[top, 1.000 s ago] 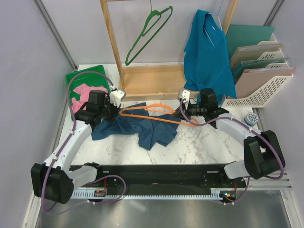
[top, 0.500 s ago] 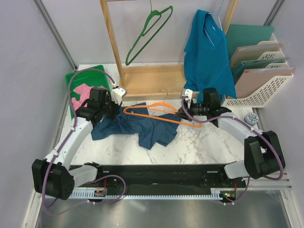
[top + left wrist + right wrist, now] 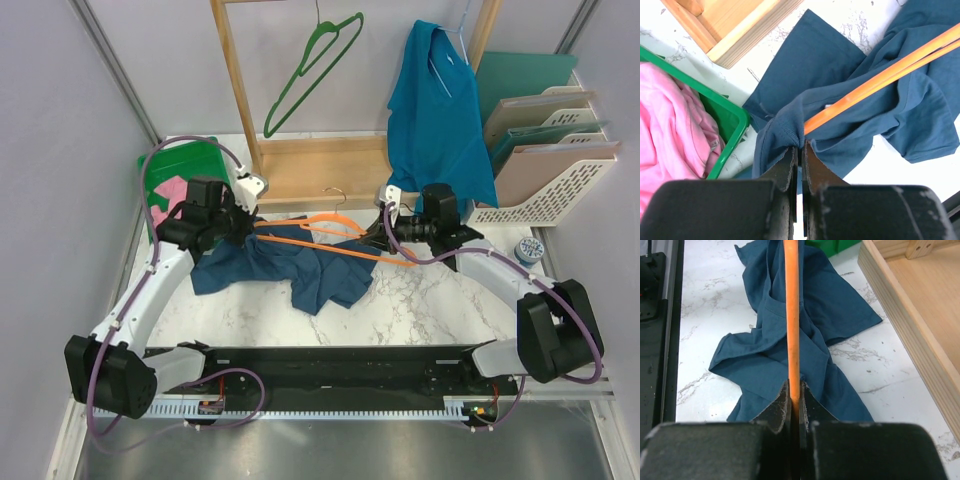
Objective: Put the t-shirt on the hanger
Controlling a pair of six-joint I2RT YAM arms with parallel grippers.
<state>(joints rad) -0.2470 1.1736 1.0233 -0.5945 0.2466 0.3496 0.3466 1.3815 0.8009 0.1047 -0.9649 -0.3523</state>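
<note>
On marble table (image 3: 430, 300), t-shirt (image 3: 840, 75) hangs pinched in the left claw (image 3: 800, 148).

1. The t-shirt (image 3: 318, 275) is dark navy, plain and short-sleeved. It lies crumpled in a loose heap, and a fold at its 10 o'clock corner is bunched around one hanger tip.
2. The hanger (image 3: 322, 224) is thin, orange and triangular. The right claw holds it up above the shirt's 12 o'clock edge, its bar running 9 to 3 o'clock and its hook toward 12.
</note>
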